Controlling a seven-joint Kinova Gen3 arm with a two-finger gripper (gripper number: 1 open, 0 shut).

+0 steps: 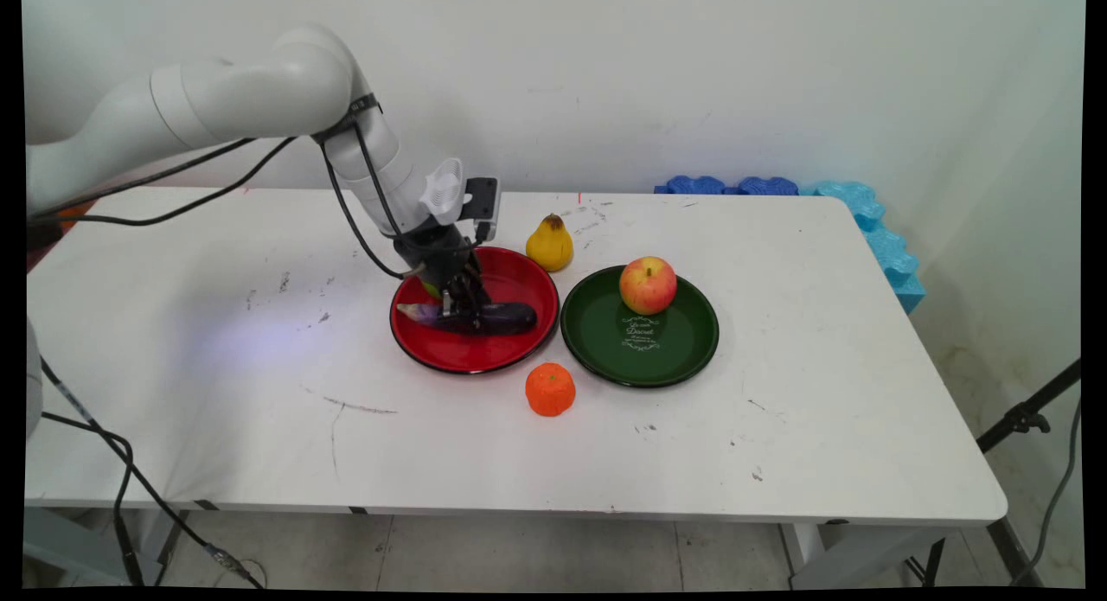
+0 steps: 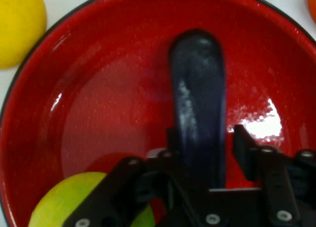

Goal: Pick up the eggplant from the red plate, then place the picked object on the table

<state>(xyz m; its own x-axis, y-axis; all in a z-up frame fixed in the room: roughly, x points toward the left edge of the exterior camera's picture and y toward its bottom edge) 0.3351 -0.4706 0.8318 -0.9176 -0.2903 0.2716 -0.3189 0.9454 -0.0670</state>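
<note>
Tool (image 1: pixel 463 303) low in red plate (image 1: pixel 510 354), fingers astride eggplant (image 1: pixel 493 318), apparently closed on it. Lime (image 2: pixel 79 200) in plate behind tool. Pear (image 1: pixel 550 242), orange (image 1: pixel 550 388) beside plate; apple (image 1: pixel 648 284) on green plate (image 1: pixel 605 359).

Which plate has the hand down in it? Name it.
The red plate, left of the green plate. The hand is over the eggplant lying in it; the green plate holds only an apple.
</note>
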